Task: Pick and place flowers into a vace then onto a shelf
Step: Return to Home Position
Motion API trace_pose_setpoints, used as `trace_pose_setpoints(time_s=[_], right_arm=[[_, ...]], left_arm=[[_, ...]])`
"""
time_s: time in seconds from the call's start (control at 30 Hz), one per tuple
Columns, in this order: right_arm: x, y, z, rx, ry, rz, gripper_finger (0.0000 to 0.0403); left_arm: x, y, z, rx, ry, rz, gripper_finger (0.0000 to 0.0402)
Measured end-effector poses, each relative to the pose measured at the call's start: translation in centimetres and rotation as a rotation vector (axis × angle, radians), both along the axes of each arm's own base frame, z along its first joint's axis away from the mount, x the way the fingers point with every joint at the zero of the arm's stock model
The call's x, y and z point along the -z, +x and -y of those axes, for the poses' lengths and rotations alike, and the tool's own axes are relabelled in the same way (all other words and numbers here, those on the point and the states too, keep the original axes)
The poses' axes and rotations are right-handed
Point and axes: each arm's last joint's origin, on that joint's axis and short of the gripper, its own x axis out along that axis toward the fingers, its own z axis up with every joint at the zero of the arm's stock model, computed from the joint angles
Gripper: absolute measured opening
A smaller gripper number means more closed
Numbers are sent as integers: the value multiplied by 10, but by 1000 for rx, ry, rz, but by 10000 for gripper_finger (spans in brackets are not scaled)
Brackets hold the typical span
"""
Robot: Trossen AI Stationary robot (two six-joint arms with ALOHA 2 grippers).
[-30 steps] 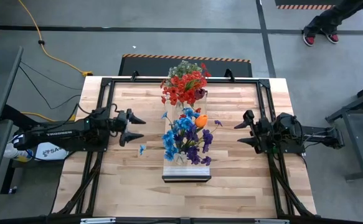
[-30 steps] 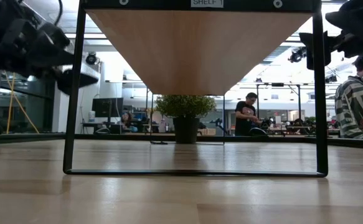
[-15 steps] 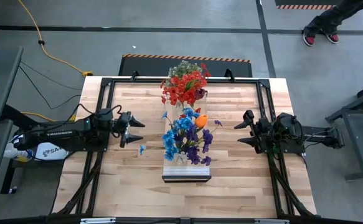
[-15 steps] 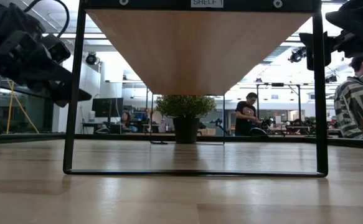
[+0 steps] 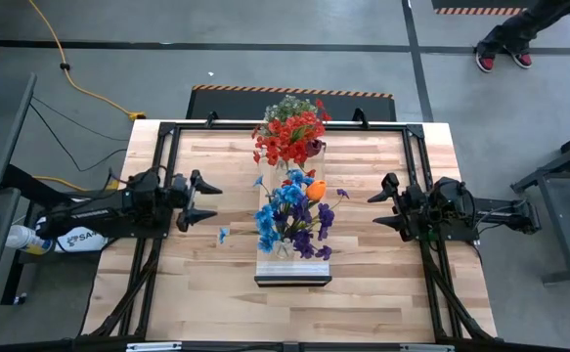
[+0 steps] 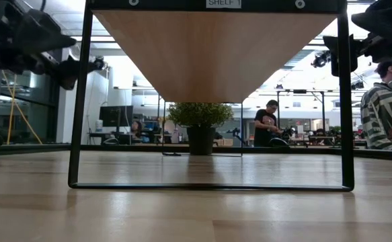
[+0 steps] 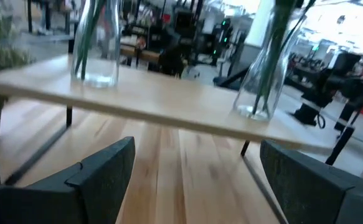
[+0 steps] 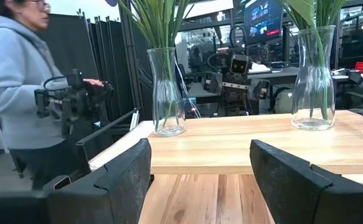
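Shelf point(image 5: 290, 268) is running down the middle of the tabletop point(image 5: 187, 293), near edge toward far edge. Flowers point(image 5: 292, 220) are standing on it in two vases point(image 8: 167, 93). The nearer bunch is showing blue, purple and orange, some overhanging the sides. Left claw point(image 5: 214, 203) and right claw point(image 5: 372, 211) are hovering released and empty, flanking that bunch, apart from the shelf. Red blooms point(image 5: 289, 137) are standing farther. Risk judged: on the return home, a finger snagging an overhanging stem, or an inward swing, would be tipping a tall vase off.
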Motion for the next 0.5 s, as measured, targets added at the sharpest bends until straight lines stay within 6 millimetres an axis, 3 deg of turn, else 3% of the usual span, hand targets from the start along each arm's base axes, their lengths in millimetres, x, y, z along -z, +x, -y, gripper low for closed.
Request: trace_pose_setpoints(time_s=[0.23, 0.5], right_arm=[[0, 0, 0, 0, 0, -2, 262], [1, 0, 0, 0, 1, -12, 262]], left_arm=[[-7, -5, 1, 0, 20, 86, 379], [-6, -4, 5, 37, 14, 71, 379]])
